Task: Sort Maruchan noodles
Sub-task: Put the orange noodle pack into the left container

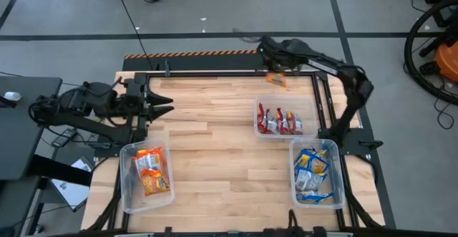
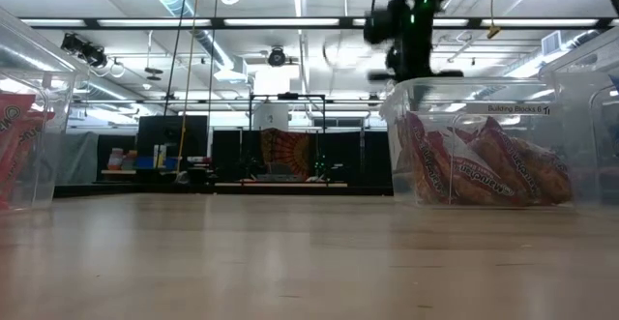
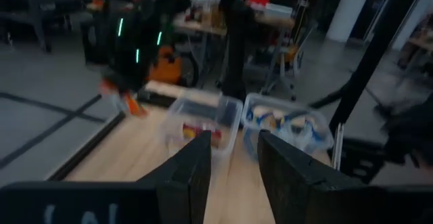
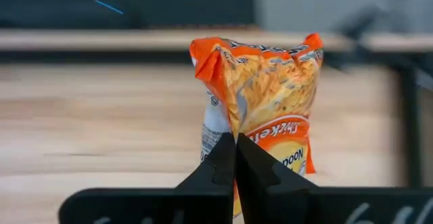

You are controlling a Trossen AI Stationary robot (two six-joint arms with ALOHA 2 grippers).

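Right gripper [image 4: 235,158]: fingers pinched on an orange noodle packet [image 4: 260,95]; the packet's lower edge is hidden behind them, its top free above.
Left gripper [image 3: 233,158]: fingers parted, empty; bare table [image 1: 215,151] ahead, far bins blurred.

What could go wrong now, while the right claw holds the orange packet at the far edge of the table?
1. The right claw pinches only a narrow fold of the orange packet, so the crinkly wrap might slip out during the move.
2. The bin with orange packets stands on the opposite side, by the left claw. The carry may have to cross the whole table, and the arms might come close to each other.
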